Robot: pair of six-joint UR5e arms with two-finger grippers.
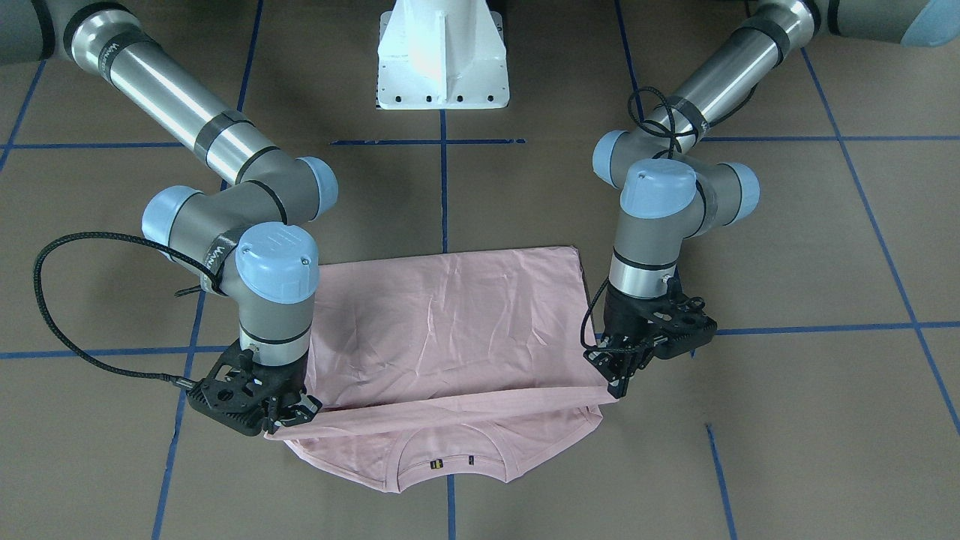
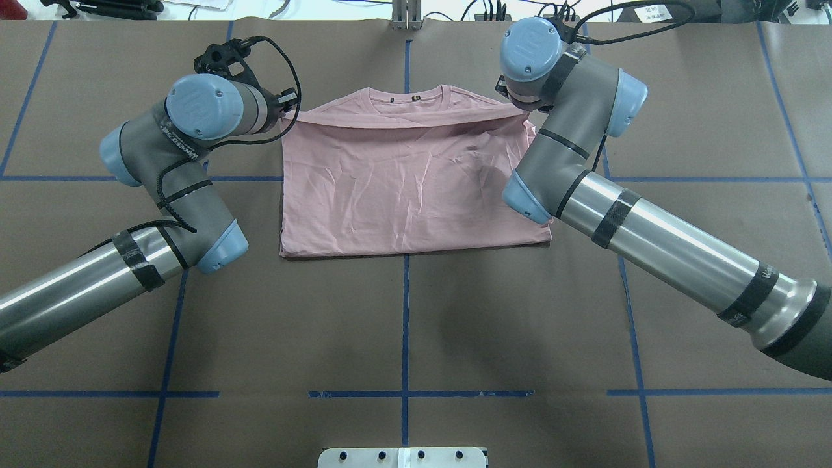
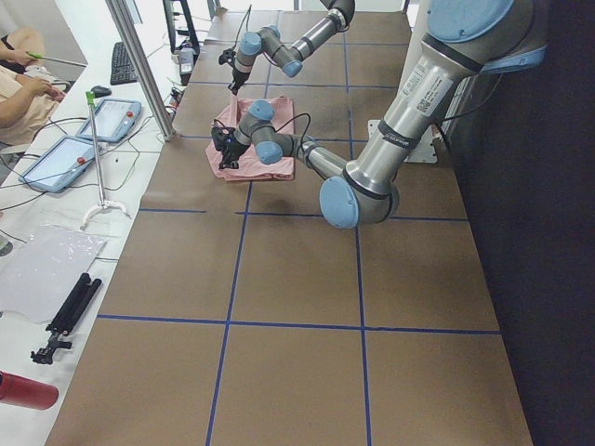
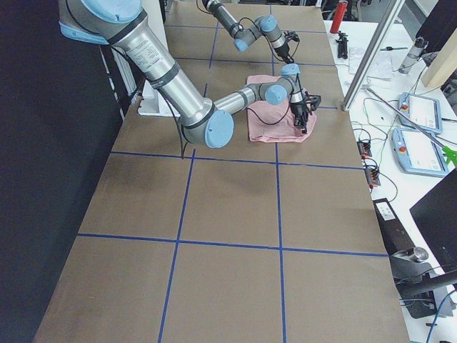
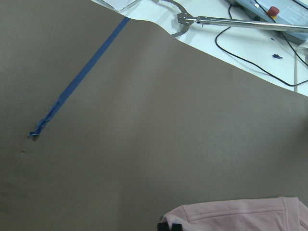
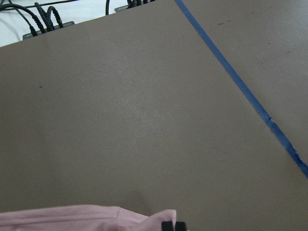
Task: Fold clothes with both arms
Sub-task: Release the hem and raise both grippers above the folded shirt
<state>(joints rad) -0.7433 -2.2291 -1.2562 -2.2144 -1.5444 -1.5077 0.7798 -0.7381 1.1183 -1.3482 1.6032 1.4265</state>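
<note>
Across the whole table (image 2: 403, 325): brown paper cover, marked into squares by blue tape lines (image 2: 405, 312).
Right arm (image 2: 650, 227): reaches in from the near right and bends at the elbow over the shirt's right edge, with its wrist at the far right corner of the cloth.
Left arm (image 2: 162, 169): comes from the near left and doubles back at the elbow, with its wrist at the far left corner of the cloth.
T-shirt (image 2: 403, 188): pale pink, lying flat at the far middle of the table and folded over on itself. The folded crease is on the near side. The long axis of the bundle runs left to right, and the neck end points far, away from the robot.
Top layer: its free edge is stretched straight between the two grippers, across the shoulders and just short of the neck opening.
Pedestal base (image 1: 442, 60): white, at the near edge, well apart from the shirt.
Left gripper (image 1: 616, 384): jaws closed, pinching the left end of that free edge.
Right gripper (image 1: 289, 416): jaws closed, pinching the right end of the same edge.
Collar (image 1: 454, 463): round and uncovered, showing just beyond the held edge on the far side.
</note>
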